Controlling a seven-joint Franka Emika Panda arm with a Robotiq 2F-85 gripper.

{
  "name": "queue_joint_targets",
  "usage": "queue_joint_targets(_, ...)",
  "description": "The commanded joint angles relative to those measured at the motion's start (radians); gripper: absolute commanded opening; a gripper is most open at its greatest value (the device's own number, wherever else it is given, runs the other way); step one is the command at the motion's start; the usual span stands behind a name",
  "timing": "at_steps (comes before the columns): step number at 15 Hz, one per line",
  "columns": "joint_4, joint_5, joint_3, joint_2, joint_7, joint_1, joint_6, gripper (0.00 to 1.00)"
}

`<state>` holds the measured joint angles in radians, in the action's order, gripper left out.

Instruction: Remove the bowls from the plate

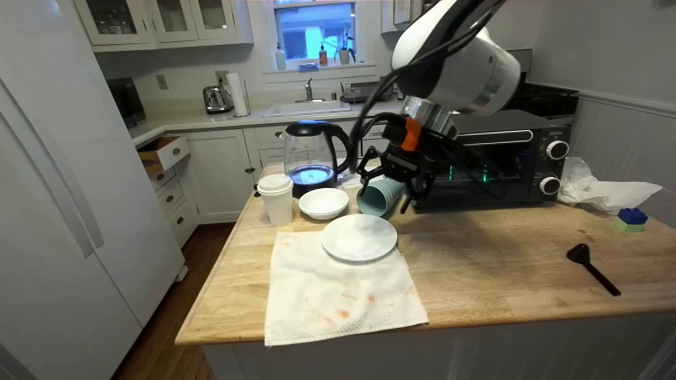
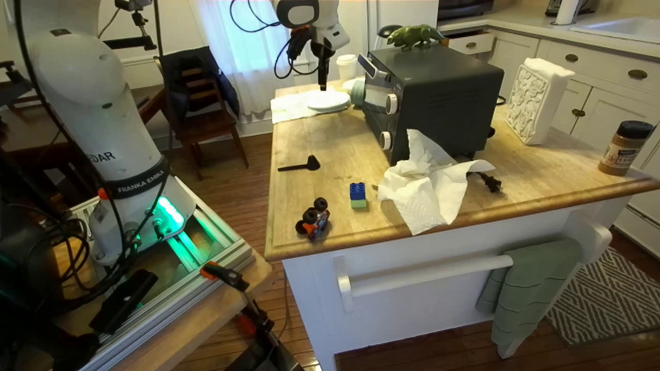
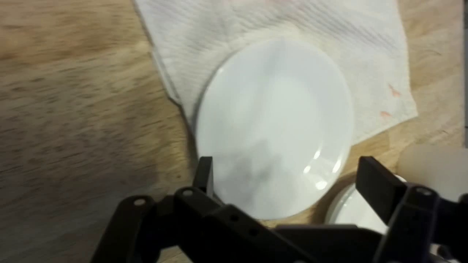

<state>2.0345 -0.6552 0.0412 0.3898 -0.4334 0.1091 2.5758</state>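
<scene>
Plate (image 1: 359, 237), round and white, lies flat across a far corner of a stained cream cloth (image 1: 338, 295) in an exterior view. Just beyond it we find the bowls (image 1: 324, 205), nested on the wooden counter (image 1: 491, 264) between a lidded white cup (image 1: 277, 205) and a pale green cup (image 1: 383, 191) tipped on its side. Behind them stands a glass kettle (image 1: 311, 150) with a blue-lit base. The gripper (image 1: 384, 200) hangs in the air, its fingers parted, with a black toaster oven (image 1: 496, 171) behind it.

In an exterior view we see the gripper edge-on above the plate and cannot tell its spread. A green animal figure (image 2: 415, 36) stands on the oven; nearer us lie a crumpled paper towel (image 2: 433, 190) and a blue-and-green block (image 2: 358, 195).

In the wrist view, we look down on the plate between fingers spread wide. One finger covers part of its rim; the other partly hides the bowls, which sit apart from it on the wood.
</scene>
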Motion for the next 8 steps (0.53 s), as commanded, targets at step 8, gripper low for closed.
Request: queue_joint_targets(8, 0.378, 0.829, 0.288, -0.487, -0.265, 0.251, -0.285, 1.00)
